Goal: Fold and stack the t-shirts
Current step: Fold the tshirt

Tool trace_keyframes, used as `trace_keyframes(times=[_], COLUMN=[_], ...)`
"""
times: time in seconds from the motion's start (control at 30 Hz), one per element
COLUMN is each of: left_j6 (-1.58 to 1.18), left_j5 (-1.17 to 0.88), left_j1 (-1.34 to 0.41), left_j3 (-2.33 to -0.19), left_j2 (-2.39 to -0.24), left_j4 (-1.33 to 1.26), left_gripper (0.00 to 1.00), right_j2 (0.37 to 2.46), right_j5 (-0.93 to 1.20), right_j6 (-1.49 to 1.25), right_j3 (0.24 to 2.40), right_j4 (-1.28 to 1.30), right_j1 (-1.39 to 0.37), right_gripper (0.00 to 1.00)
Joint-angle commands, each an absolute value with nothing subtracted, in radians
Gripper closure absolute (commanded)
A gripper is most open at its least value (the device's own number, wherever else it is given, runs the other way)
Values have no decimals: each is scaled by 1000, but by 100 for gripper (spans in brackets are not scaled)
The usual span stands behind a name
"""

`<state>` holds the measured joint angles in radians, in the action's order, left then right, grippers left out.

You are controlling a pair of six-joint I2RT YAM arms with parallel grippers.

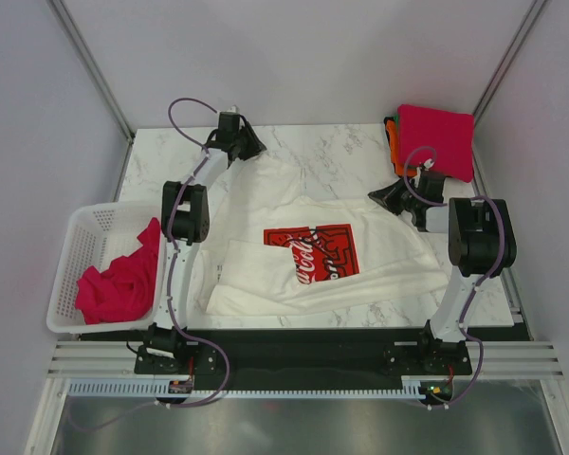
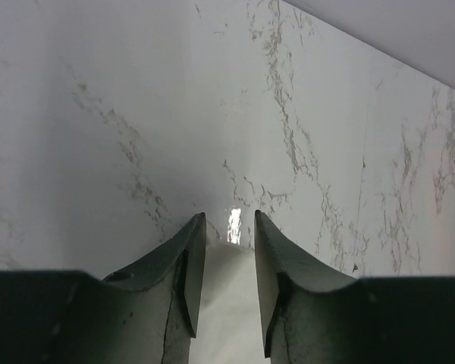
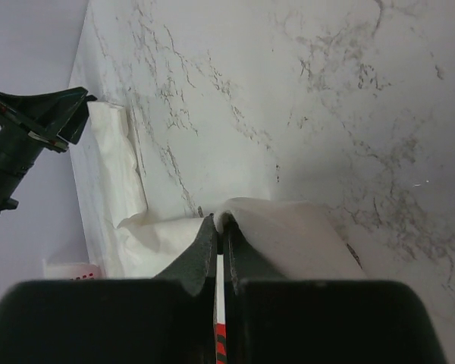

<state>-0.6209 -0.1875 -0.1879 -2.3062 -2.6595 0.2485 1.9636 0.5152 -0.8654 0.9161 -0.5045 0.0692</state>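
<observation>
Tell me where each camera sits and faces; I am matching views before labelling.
Top external: above and behind the bases, looking down on the white marble-patterned table; both arms whole.
Left wrist: on the left arm, facing bare tabletop at the far left; left jaws parted.
Right wrist: on the right arm, facing leftward across the table; right jaws shut on the white cloth t-shirt with red square print.
Shared: top and right wrist both show that t-shirt and the left jaws.

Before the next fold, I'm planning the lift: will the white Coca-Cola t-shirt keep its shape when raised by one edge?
Probably not: the white t-shirt lies rumpled, so likely floppy. Its edge bunches in the right gripper, suggesting thin cloth that would sag and drag.
</observation>
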Motion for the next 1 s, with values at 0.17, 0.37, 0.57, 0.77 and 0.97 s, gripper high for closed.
trace_keyframes(times=[0.17,0.37,0.57,0.77,0.97], left_j6=[-557,-451,-350,-333,-336], left_j5=[-129,-48,-12,52,38], left_j1=[-189,-189,-215,-247,-255], left_j3=[-2278,-2270,-2292,-2321,-2390], left_j2=[-2625,-2579,-2577,-2589,-2631], left_j4=[276,301,350,463,503], left_gripper=[46,37,37,37,50], right_j2=[2011,2036,2056,2062,2075], right_j5=[587,604,623,632,640], right_j6=[-908,-926,-943,-940,-948], right_j3=[887,888,888,888,891], right_j4=[-629,-658,-687,-689,-701], right_j1=[101,103,103,103,104], right_gripper=[100,100,100,100,100])
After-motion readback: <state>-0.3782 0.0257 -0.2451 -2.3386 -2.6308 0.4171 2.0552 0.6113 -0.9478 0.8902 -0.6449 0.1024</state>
